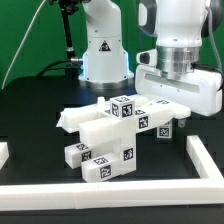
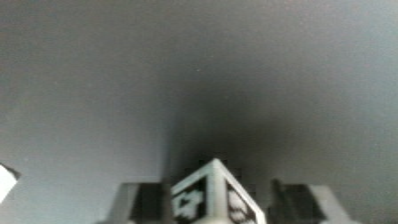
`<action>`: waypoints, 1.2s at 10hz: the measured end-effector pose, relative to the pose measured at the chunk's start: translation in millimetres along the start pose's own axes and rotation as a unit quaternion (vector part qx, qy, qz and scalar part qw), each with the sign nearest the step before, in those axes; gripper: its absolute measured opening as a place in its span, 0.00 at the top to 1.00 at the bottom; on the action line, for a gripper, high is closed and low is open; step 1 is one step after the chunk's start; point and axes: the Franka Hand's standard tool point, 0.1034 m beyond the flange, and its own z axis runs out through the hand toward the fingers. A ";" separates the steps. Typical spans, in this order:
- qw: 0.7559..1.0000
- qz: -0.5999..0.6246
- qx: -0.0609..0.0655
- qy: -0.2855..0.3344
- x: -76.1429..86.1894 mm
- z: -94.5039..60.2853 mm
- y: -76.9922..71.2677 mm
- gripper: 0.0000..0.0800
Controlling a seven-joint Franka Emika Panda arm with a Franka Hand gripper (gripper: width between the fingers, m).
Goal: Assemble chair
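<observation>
The chair is a heap of matte white tagged pieces [image 1: 105,128] in the middle of the black table. Two more tagged bars [image 1: 100,160] lie nearer the front on the exterior view's left. My gripper [image 1: 163,108] hangs over the right end of the heap, on a tagged white bar [image 1: 158,124]. In the wrist view that bar [image 2: 217,192] stands edge-on between my two fingers [image 2: 148,203], which sit close to both of its sides. My gripper [image 2: 221,205] is still closing on it.
The robot base [image 1: 103,55] stands behind the heap. Low white border rails run along the front [image 1: 110,194] and the exterior view's right [image 1: 204,160]. Dark cables hang at the back left.
</observation>
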 end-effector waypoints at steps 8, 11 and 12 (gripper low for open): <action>1.000 -0.013 -0.001 -0.001 -0.3 -0.7 -0.4 0.97; 0.999 -0.030 0.010 -0.007 13.8 -14.3 -8.0 0.57; 0.999 -0.040 0.013 -0.007 19.9 -19.7 -11.9 0.39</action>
